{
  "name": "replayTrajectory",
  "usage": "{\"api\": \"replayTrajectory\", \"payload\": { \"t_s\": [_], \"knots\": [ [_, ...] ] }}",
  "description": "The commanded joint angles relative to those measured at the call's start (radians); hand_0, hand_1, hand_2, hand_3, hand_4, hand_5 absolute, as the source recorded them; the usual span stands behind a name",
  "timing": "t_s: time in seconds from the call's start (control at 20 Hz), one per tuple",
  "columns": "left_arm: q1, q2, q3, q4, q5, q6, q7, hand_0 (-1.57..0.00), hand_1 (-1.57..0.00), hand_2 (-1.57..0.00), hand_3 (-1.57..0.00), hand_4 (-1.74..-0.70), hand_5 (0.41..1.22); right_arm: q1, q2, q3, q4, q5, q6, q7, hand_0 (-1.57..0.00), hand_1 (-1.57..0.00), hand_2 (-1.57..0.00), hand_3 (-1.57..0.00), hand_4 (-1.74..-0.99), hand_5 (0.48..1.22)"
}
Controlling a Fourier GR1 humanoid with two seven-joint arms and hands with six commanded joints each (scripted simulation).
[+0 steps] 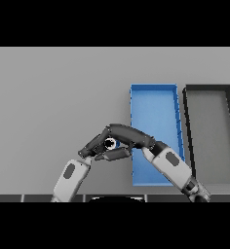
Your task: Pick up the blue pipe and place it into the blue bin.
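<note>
Right robot hand [121, 138] curls around blue pipe [116, 144].

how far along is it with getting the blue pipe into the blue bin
Done: the right hand has reached the blue pipe and curls round it, just left of the blue bin. In hand: the grasp; whether the pipe is off the table cannot be told. Left: carrying it over the bin's rim and letting go. The left hand sits close beside.

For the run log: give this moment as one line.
right hand: fingers curled on blue pipe | left hand: beside it | blue bin: empty | pipe: outside bin, left
</note>
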Motion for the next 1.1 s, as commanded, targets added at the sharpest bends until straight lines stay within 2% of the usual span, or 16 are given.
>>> {"api": "replayTrajectory", "payload": {
  "t_s": [0.0, 0.05, 0.15, 0.25, 0.3, 0.35, 0.4, 0.5, 0.6, 0.7, 0.8, 0.9, 1.05],
  "knots": [
    [0.006, -0.001, -0.003, -0.003, -0.007, 0.002, -0.003, -1.57, -1.57, -1.57, -1.43, -1.73, 1.221, 0.007, -0.001, 0.002, -0.006, -0.004, -0.007, 0.002, -1.51, -1.51, -1.51, -1.46, -1.71, 1.125],
    [0.014, 0.005, -0.006, -0.01, -0.009, 0.001, -0.002, -1.57, -1.57, -1.57, -1.43, -1.73, 1.221, 0.005, 0.008, 0.001, 0.0, -0.01, -0.013, 0.016, -1.52, -1.52, -1.53, -1.48, -1.716, 1.144],
    [0.004, 0.006, 0.002, -0.018, -0.013, 0.01, 0.013, -1.57, -1.57, -1.57, -1.42, -1.73, 1.221, 0.007, 0.015, -0.005, 0.004, -0.001, -0.03, -0.012, -1.54, -1.54, -1.54, -1.52, -1.725, 1.172],
    [0.004, 0.013, 0.003, -0.001, -0.06, 0.039, -0.04, -1.57, -1.57, -1.57, -1.45, -1.72, 1.221, 0.018, 0.015, -0.007, 0.006, 0.02, -0.032, -0.022, -1.55, -1.55, -1.55, -1.54, -1.731, 1.19],
    [0.018, 0.015, -0.007, -0.014, -0.083, 0.052, -0.053, -1.46, -1.34, -1.29, -1.17, -1.6, 1.221, 0.018, 0.016, -0.009, 0.001, 0.022, -0.037, -0.023, -1.56, -1.56, -1.56, -1.54, -1.733, 1.196],
    [0.02, 0.024, -0.01, -0.017, -0.087, 0.032, -0.059, -1.17, -1.07, -1.03, -0.93, -1.47, 1.221, 0.027, 0.012, -0.004, -0.015, 0.025, -0.038, -0.023, -1.56, -1.56, -1.56, -1.55, -1.734, 1.201],
    [0.007, 0.037, -0.004, -0.019, -0.074, -0.009, -0.055, -0.94, -0.86, -0.83, -0.75, -1.37, 1.221, 0.021, 0.013, -0.001, -0.026, 0.018, -0.044, -0.005, -1.56, -1.56, -1.56, -1.55, -1.736, 1.205],
    [0.002, 0.045, 0.004, -0.015, -0.1, -0.049, -0.042, -0.6, -0.55, -0.53, -0.48, -1.21, 1.221, 0.029, 0.02, 0.004, -0.035, 0.026, -0.064, 0.017, -1.56, -1.56, -1.56, -1.56, -1.738, 1.211],
    [0.01, 0.037, 0.0, -0.027, -0.127, -0.059, 0.0, -0.38, -0.35, -0.34, -0.3, -1.08, 1.029, 0.024, 0.023, 0.005, -0.035, 0.028, -0.066, 0.042, -1.57, -1.57, -1.57, -1.56, -1.739, 1.214],
    [0.021, 0.031, 0.007, -0.023, -0.127, -0.049, 0.056, -0.24, -0.22, -0.22, -0.19, -1.02, 0.848, 0.027, 0.026, 0.009, -0.03, 0.05, -0.067, 0.015, -1.57, -1.57, -1.57, -1.57, -1.74, 1.217],
    [0.015, 0.032, 0.023, -0.011, -0.11, -0.055, 0.069, -0.16, -0.14, -0.14, -0.12, -0.98, 0.704, 0.017, 0.037, 0.009, -0.025, 0.063, -0.081, 0.008, -1.57, -1.57, -1.57, -1.57, -1.74, 1.218],
    [0.027, 0.019, 0.025, -0.019, -0.091, -0.055, 0.11, -0.1, -0.09, -0.09, -0.08, -0.97, 0.603, 0.027, 0.031, 0.011, -0.04, 0.044, -0.08, 0.012, -1.57, -1.57, -1.57, -1.57, -1.74, 1.219],
    [0.027, 0.024, 0.02, -0.013, -0.116, -0.042, 0.095, -0.05, -0.05, -0.04, -0.04, -0.95, 0.513, 0.028, 0.045, 0.004, -0.043, 0.016, -0.094, 0.007, -1.57, -1.57, -1.57, -1.57, -1.741, 1.22]
  ]
}}
